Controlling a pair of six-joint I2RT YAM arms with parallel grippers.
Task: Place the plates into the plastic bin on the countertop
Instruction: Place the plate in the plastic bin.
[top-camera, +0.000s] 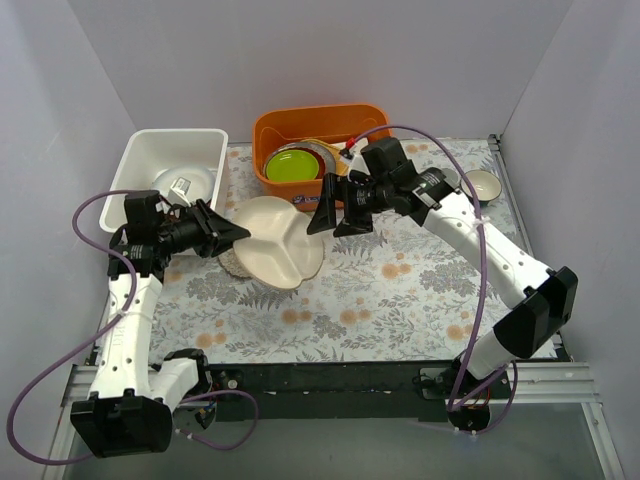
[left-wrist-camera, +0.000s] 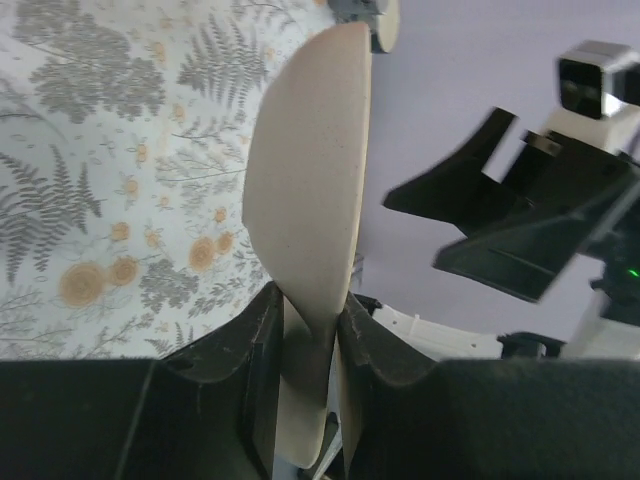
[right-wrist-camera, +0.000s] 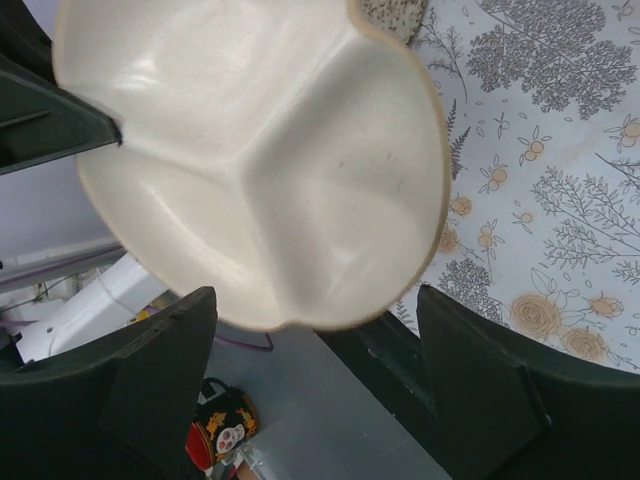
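A cream divided plate hangs tilted over the countertop, just right of the white plastic bin. My left gripper is shut on the plate's left rim; in the left wrist view the plate stands edge-on between the fingers. My right gripper is open at the plate's right edge, its fingers apart on either side of the rim and not touching it. A white plate lies inside the bin. A speckled plate lies under the cream one.
An orange tub behind the right gripper holds a lime-green plate and other dishes. A small bowl sits at the far right of the counter. Grey walls close in both sides.
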